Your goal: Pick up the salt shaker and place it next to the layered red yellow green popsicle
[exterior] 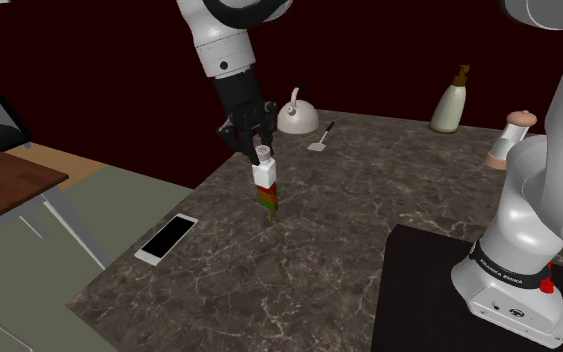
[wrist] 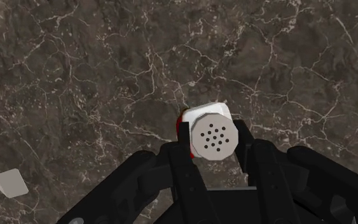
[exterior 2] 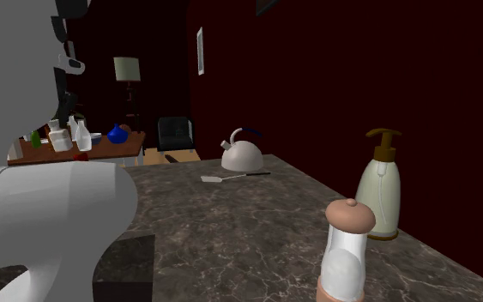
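Note:
My gripper (exterior: pixel 260 150) is shut on the salt shaker (exterior: pixel 266 176), a white square-bodied shaker with a round perforated cap. It hangs low over the dark marble counter (exterior: pixel 369 210). In the shoulder view the layered red, yellow and green popsicle (exterior: pixel 269 200) shows directly below the shaker. I cannot tell whether the two touch. In the wrist view the black fingers (wrist: pixel 185 139) clasp the shaker (wrist: pixel 214 137) on both sides. A thin red edge of the popsicle (wrist: pixel 182 118) peeks out from under it.
A white kettle (exterior: pixel 296 118) and a spatula (exterior: pixel 321 140) lie behind the gripper. A soap dispenser (exterior: pixel 450 103) and a pepper grinder (exterior: pixel 509 138) stand at the back right. A phone (exterior: pixel 167 238) lies near the counter's left edge. The stand (exterior: pixel 489 300) is at lower right.

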### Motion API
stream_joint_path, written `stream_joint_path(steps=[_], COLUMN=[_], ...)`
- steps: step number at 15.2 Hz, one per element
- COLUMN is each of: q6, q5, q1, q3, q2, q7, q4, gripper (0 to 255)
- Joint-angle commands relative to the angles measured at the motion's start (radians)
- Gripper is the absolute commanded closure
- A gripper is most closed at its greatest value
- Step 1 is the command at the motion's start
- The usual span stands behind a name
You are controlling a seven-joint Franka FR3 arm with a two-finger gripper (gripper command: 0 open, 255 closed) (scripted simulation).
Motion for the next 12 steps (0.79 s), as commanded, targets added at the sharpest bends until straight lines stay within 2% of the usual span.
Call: stream_joint_path(steps=[1, 12], q6=[0.027, 0.172], q5=[0.0, -0.001], q1=[0.0, -0.001], q3=[0.0, -0.001], q2=[-0.002, 0.008], q7=[-0.001, -0.005], q4=[-0.029, -0.163], gripper=[255, 255])
